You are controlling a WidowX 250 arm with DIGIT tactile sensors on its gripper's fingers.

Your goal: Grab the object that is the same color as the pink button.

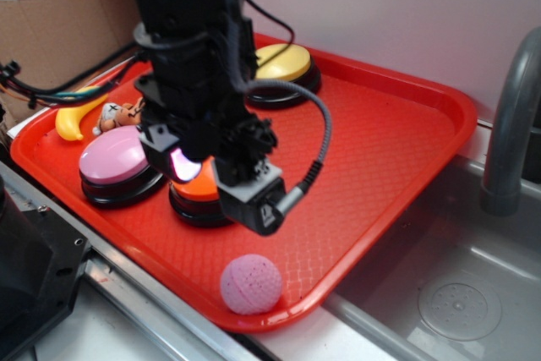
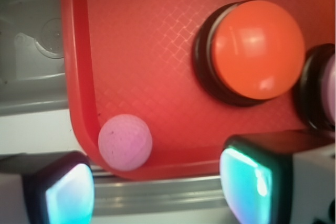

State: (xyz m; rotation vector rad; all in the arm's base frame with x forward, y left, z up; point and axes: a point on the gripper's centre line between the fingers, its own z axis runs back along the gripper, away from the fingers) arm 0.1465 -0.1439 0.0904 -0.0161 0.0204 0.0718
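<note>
On the far left of the exterior view a yellow banana (image 1: 74, 117) lies at the tray's edge, with a small brown figure (image 1: 121, 114) just beside it. Next comes the pink button (image 1: 116, 156) — a smooth lilac dome on a black base. Beside it sits the orange button (image 1: 196, 188), glossy and domed, partly hidden by my arm; the yellow button (image 1: 283, 63) stands behind, near the back rim. All rest on a red plastic tray (image 1: 389, 124) with a fine diamond-grid texture and a raised, rounded rim.

My gripper (image 2: 157, 184) hangs above the tray with its fingers (image 2: 251, 182) apart, nothing between them; their pads glow pale cyan in the wrist view.

The pink ball (image 1: 251, 284) — small, round, dimpled like a golf ball — sits in the tray's near corner, touching the rim and well apart from the buttons. Nothing lies between it and my fingers.

To the right, a grey sink basin (image 1: 461, 293) and a grey faucet (image 1: 511, 116).
</note>
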